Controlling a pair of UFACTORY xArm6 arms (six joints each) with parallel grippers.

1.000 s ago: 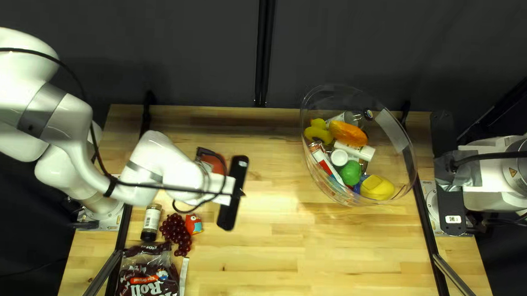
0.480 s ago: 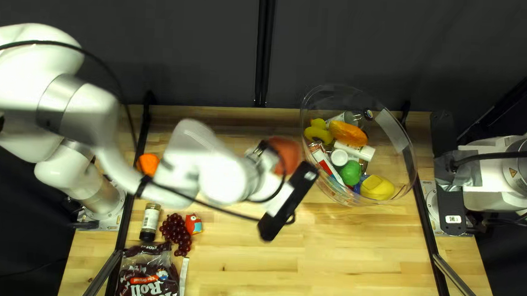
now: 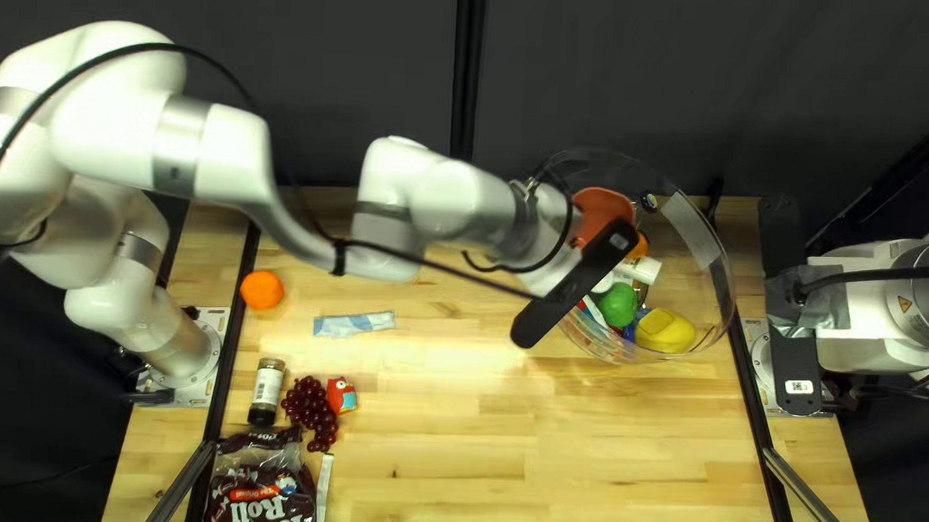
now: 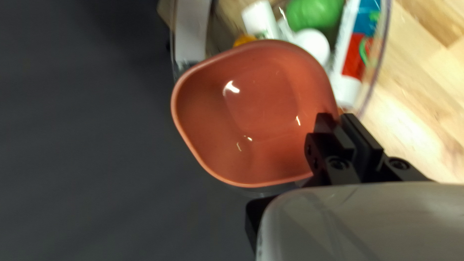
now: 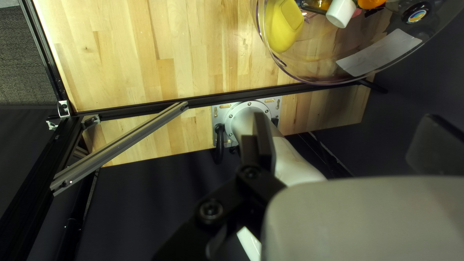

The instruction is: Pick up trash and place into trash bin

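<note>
My left gripper [image 4: 335, 121] is shut on the rim of a terracotta bowl [image 4: 250, 112], one finger inside the rim and one outside. In the top left view the bowl [image 3: 598, 208] hangs above the far-left part of the clear plastic bin [image 3: 716, 306], tilted. The bin [image 4: 377, 43] lies below the bowl and holds a green ball [image 3: 618, 305], a yellow block [image 3: 665, 329], a tube and a white bottle. My right gripper [image 5: 344, 137] stands open and empty beside its base, off the table's right edge, with the bin [image 5: 326, 61] ahead of it.
On the left of the table lie an orange ball [image 3: 262, 289], a blue-white wrapper [image 3: 352, 323], a small dark bottle [image 3: 267, 391], a bunch of dark grapes [image 3: 309, 412], a red owl toy [image 3: 341, 395] and a brown candy bag [image 3: 262, 489].
My left arm has swung from the table's left side to the bin, lifting the bowl with it. The orange ball and the wrapper have come into view. The right arm has not moved.
</note>
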